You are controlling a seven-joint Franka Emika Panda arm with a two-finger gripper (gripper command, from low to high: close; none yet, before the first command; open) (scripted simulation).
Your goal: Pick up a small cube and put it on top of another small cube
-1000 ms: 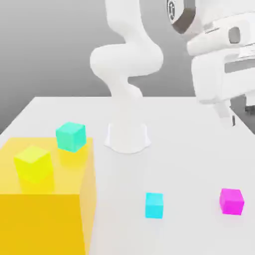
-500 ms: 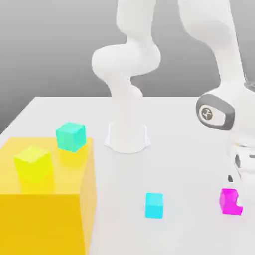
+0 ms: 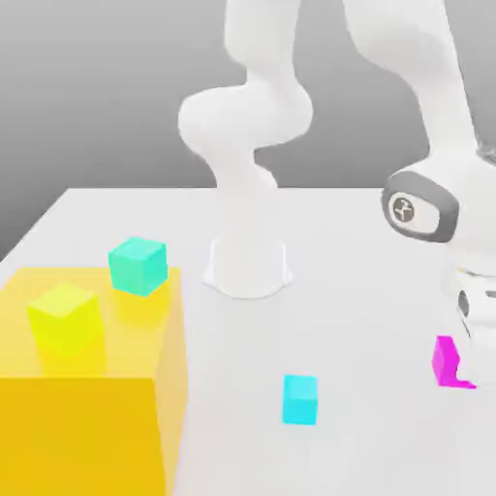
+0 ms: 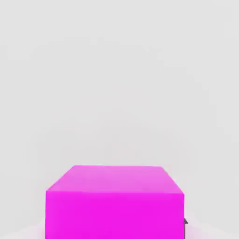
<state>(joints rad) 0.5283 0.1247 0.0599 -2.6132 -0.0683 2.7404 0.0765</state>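
**Pincer holding the magenta cube, with plenty of room for a slip**

From where I am standing, the arm's hand is sitting low at the exterior view's right edge, covering part of the magenta cube point(image 3: 446, 360), which is lifted just off the white bench point(image 3: 368, 291). In the hand view that same cube point(image 4: 114, 200) is looming large and close, square-on. How squarely the pincer is pinching the cube I cannot tell, and that is the first worry: if the fingers are gripping off-centre, the cube is likely to twist or skid along the smooth bench instead of lifting.

Nearest the front, the cyan cube point(image 3: 300, 399) is lying well apart from the magenta one, towards the exterior view's left. If it is the stacking target, a loosely held cube could be tilting on arrival and toppling off such a small top face, or nudging the cyan cube aside.

Further over, the big yellow block point(image 3: 87, 426) is carrying a yellow cube point(image 3: 66, 317) and a teal cube point(image 3: 138, 264). Stacking up there would be asking for a higher carry, and a clipped edge could be knocking either one off
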